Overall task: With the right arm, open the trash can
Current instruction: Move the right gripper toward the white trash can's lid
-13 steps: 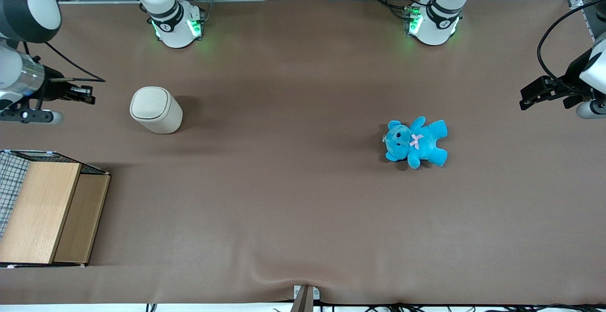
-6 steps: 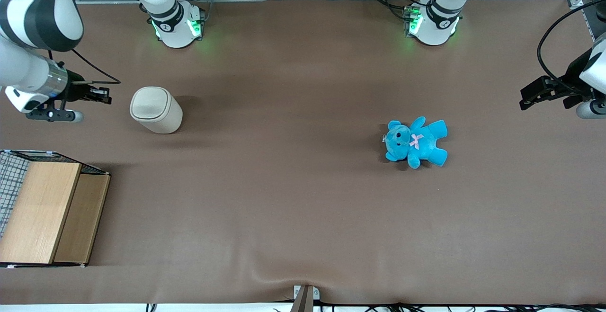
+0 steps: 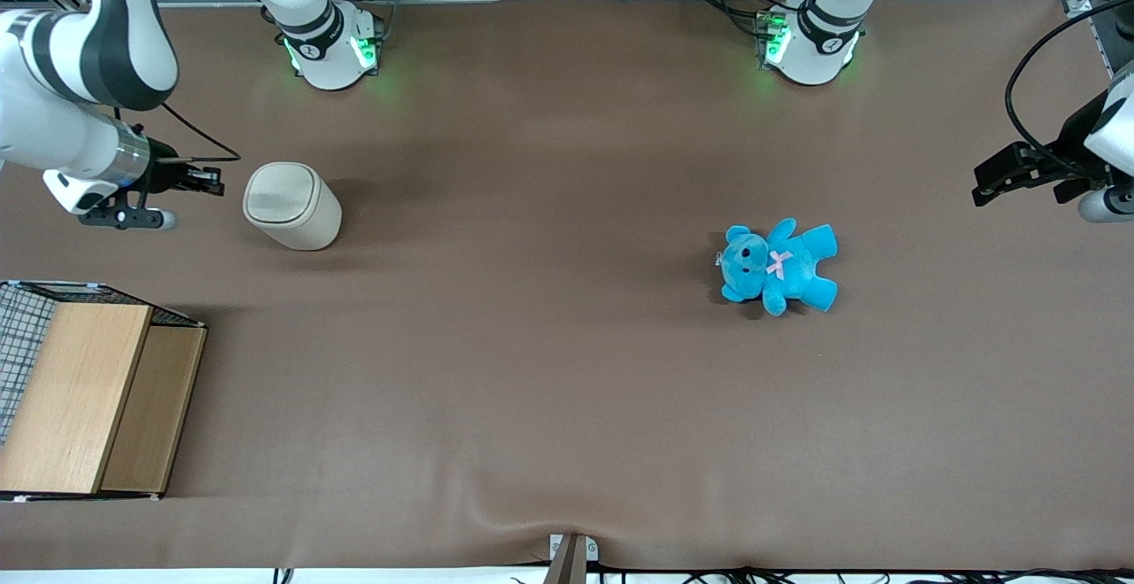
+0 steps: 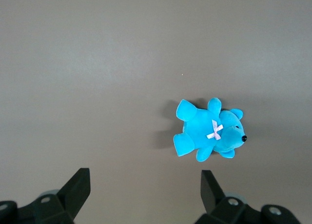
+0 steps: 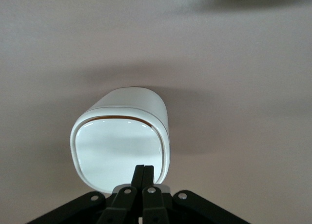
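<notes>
The cream-white trash can (image 3: 292, 206) stands upright on the brown table with its rounded-square lid (image 3: 280, 193) closed. My right arm's gripper (image 3: 215, 182) is shut and empty. It hovers close beside the can, toward the working arm's end of the table, fingertips pointing at the lid's edge. In the right wrist view the shut fingers (image 5: 144, 173) lie over the near edge of the white lid (image 5: 117, 148), with the can's body (image 5: 141, 104) past it. I cannot tell whether the fingertips touch the lid.
A blue teddy bear (image 3: 778, 266) lies on the table toward the parked arm's end, also in the left wrist view (image 4: 209, 131). A wooden box with wire mesh (image 3: 84, 393) sits nearer the front camera than the can.
My right arm has moved sideways toward the trash can, bringing the shut gripper from well away to just beside the lid. The can and bear have not moved.
</notes>
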`<state>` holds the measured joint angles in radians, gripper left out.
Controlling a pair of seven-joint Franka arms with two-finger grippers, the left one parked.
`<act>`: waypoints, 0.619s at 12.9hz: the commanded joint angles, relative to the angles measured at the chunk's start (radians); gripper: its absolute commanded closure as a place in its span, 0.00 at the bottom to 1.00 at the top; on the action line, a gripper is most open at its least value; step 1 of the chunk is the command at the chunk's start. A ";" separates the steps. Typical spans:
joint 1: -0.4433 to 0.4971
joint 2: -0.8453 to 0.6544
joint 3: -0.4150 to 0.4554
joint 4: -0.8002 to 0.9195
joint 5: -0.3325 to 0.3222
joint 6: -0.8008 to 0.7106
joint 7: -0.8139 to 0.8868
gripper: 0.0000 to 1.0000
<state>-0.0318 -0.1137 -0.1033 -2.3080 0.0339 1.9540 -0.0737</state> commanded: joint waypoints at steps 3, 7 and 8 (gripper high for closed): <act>-0.013 -0.026 0.005 -0.123 0.015 0.121 -0.021 1.00; -0.013 -0.024 0.005 -0.157 0.020 0.137 -0.021 1.00; -0.013 -0.026 0.005 -0.171 0.020 0.150 -0.021 1.00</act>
<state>-0.0318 -0.1135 -0.1033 -2.4314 0.0370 2.0665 -0.0737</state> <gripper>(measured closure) 0.991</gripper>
